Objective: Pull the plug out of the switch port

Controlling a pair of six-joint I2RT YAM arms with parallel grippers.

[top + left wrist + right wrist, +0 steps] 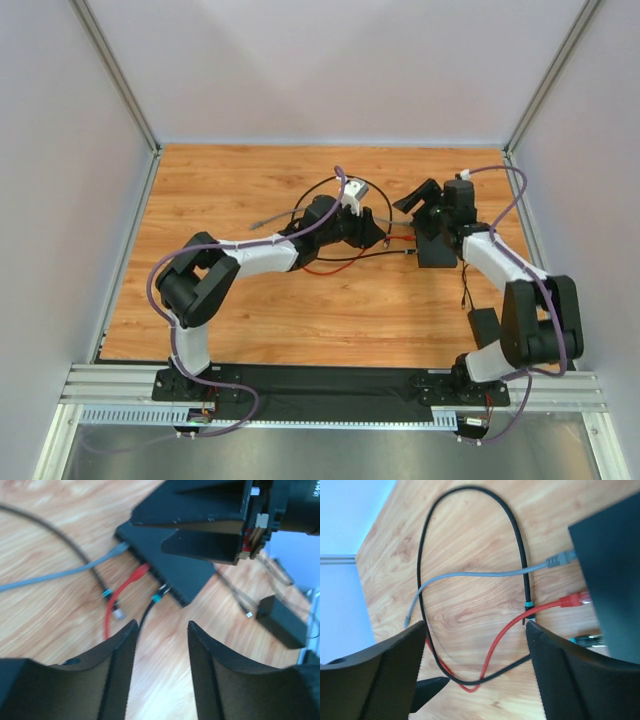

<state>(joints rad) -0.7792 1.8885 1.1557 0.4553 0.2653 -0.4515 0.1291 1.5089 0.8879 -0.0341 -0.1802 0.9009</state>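
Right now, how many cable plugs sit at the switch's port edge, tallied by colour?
Grey plug: 1
Red plug: 1
Black plug, teal-banded: 1
Total: 3, all at one edge of the switch.

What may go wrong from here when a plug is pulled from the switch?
The grey plug, red plug and black plug sit close together on the switch; the open left gripper may catch the wrong one. The open right gripper does not grip the switch, so the switch may slide.
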